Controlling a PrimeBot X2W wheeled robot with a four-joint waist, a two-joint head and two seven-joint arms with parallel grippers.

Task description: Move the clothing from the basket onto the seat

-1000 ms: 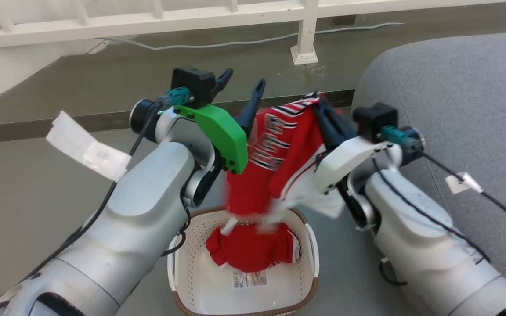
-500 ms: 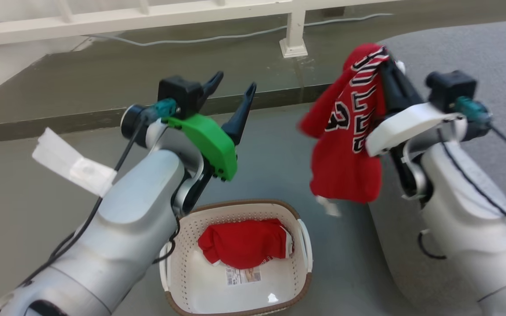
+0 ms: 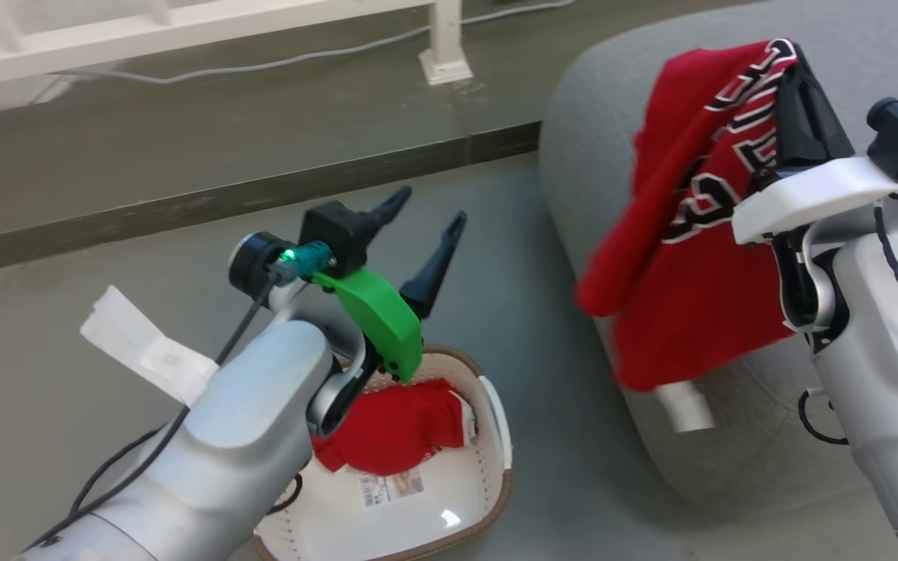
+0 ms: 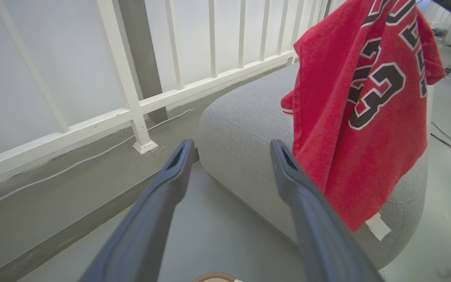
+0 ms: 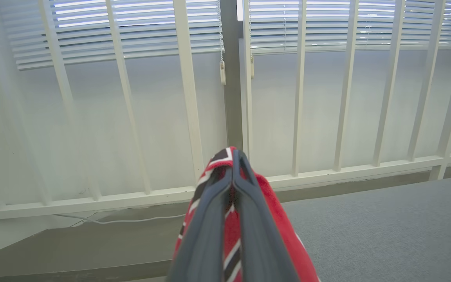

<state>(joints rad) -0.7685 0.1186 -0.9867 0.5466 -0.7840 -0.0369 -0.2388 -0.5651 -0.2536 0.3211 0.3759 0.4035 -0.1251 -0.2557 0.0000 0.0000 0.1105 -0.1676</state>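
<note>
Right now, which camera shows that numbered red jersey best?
Left wrist view: the jersey hangs sharp, numerals readable. Head view blurs it, partly behind the right arm; right wrist view catches a pinch in the shut right jaws.

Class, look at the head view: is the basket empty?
No, a red garment lies inside the basket.

The jersey (image 3: 683, 312) is coloured red, and black numerals outlined in white are printed on it. A plain red garment (image 3: 394, 428) is seen in the basket (image 3: 488, 467), which is cream, perforated with small holes and rimmed in brown. The seat (image 3: 581, 179) is covered in grey woven fabric. The left tool (image 3: 431, 206) is finished in dark grey, its bracket (image 3: 383, 323) in bright green.
</note>
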